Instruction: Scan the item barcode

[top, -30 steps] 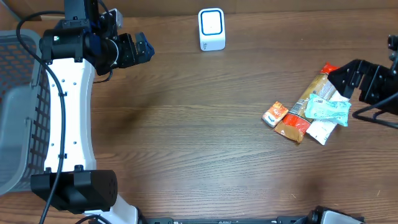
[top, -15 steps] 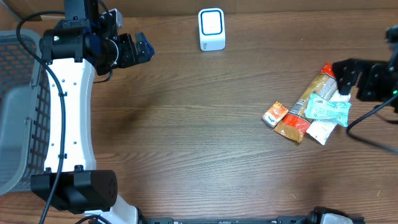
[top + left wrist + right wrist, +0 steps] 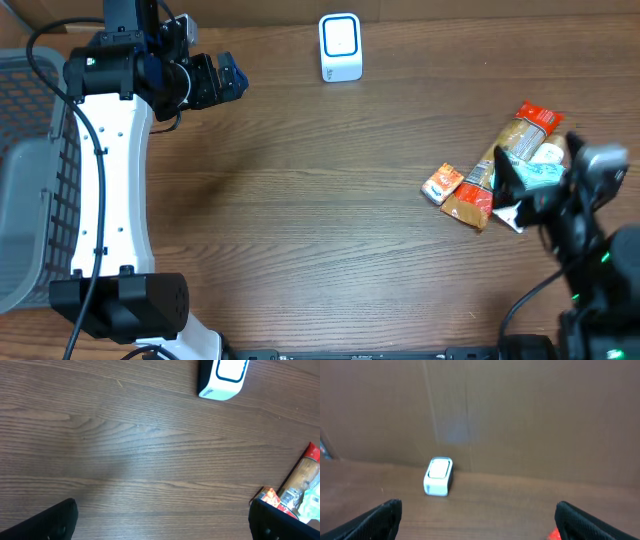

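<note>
Right hand (image 3: 515, 190), spread wide, hangs above the packets (image 3: 468, 205); left hand (image 3: 232, 78), also wide, well apart.

One scanner (image 3: 340, 47) at twelve o'clock, one basket (image 3: 25, 110) at nine, five packets (image 3: 470, 205) heaped at three.

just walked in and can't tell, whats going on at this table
Nothing has been scanned or picked up yet. The right hand is open and appears to hang high over a small pile of snack packets on the right side. The left hand is open and empty at the back left, well apart from the white scanner standing at the back edge. A grey basket sits at the far left.
</note>
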